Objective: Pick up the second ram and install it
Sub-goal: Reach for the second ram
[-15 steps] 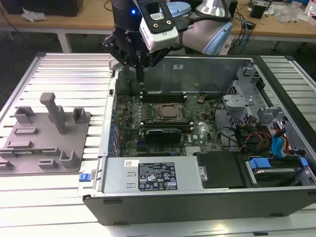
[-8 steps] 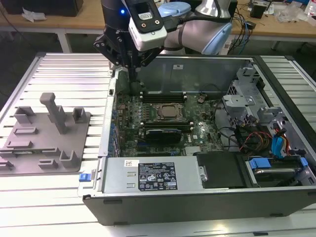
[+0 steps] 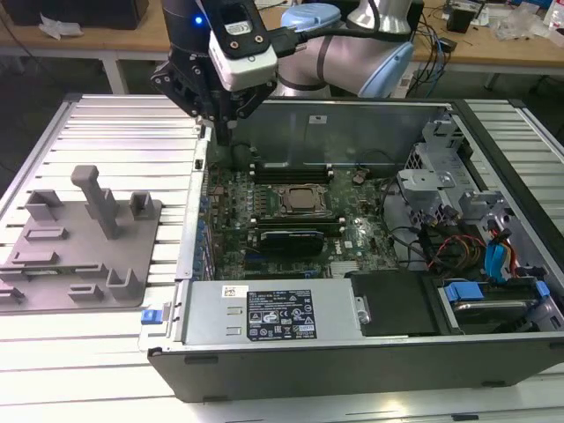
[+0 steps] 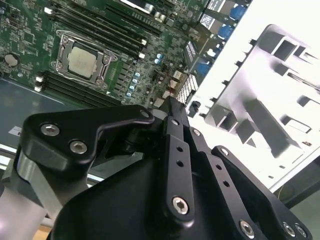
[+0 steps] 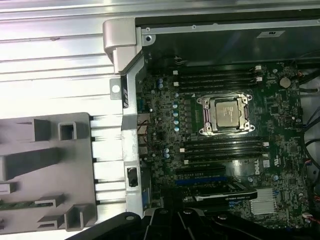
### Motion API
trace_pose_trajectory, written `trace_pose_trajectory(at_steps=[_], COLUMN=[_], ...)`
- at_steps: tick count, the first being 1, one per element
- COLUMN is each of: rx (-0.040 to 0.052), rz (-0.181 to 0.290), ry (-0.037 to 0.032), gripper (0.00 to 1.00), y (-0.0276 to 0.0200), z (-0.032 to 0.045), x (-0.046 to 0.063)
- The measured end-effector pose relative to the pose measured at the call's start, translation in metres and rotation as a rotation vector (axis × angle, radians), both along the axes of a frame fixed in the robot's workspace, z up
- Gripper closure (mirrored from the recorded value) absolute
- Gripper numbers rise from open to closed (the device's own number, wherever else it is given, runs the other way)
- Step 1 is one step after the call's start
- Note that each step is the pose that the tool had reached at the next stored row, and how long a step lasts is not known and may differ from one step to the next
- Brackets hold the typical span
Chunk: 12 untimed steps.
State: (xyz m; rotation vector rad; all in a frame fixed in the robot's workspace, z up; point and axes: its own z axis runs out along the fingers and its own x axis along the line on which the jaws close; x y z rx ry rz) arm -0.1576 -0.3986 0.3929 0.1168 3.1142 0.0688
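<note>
My gripper (image 3: 220,123) hangs over the left wall of the open computer case (image 3: 189,264), between the grey fixture plate (image 3: 79,286) and the green motherboard (image 3: 357,238). Its fingertips meet with nothing between them, as the second wrist view also shows of the gripper (image 4: 170,106). In the first wrist view a thin green strip (image 5: 22,204) lies in a slot of the fixture plate (image 5: 75,175); it looks like the second ram, mostly cut off by the picture's edge. Dark memory slots (image 5: 215,80) run on both sides of the processor socket (image 5: 226,114).
A power supply box (image 3: 273,310) sits at the case's front edge. Drive cages and cables (image 3: 458,238) crowd the exterior view's right. Upright grey blocks (image 3: 97,198) stand on the fixture plate. A workbench with clutter (image 3: 493,35) runs behind.
</note>
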Motion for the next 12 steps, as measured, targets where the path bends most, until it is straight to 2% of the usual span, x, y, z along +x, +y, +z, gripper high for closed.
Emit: trace_pose_trajectory(at_steps=[12], rx=[0.0], rz=[0.0], ry=[-0.0001], gripper=[0.92], y=[0.0002], z=[-0.0008], x=[-0.026])
